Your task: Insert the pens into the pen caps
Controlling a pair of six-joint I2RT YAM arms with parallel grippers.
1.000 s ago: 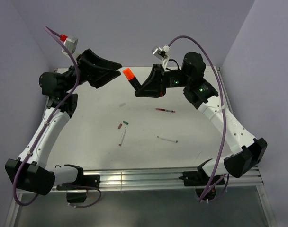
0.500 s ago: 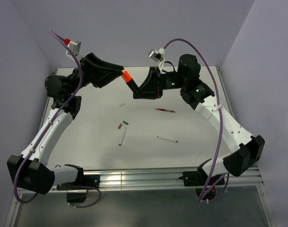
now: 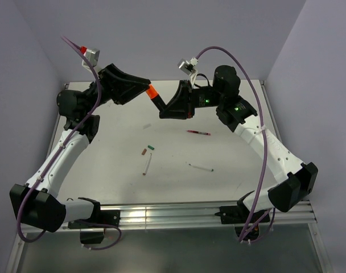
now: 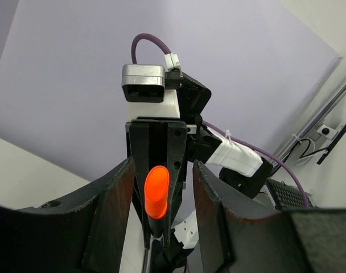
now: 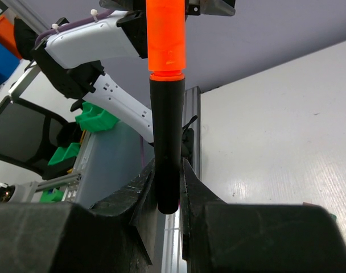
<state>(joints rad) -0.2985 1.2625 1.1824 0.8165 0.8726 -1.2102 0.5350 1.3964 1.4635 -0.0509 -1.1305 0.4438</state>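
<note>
1. Our left arm (image 3: 53,162) and right arm (image 3: 280,158) match: white link shells between bulky black joint housings.
2. A purple cable (image 3: 266,170) runs along each arm, and we see a white cable tie (image 4: 172,58) pinning it near the wrist.
3. Each wrist carries a small silver-grey camera (image 3: 90,54); the left one has a red plug at its cable.
4. Two green lights (image 3: 239,106) glow on the right arm's black housing.
5. The left tool (image 3: 145,89) and right tool (image 3: 163,110) are matte black, with broad wedge-shaped fingers (image 4: 113,216) whose edges look scuffed.
6. Our bases (image 3: 93,211) are black blocks.
</note>
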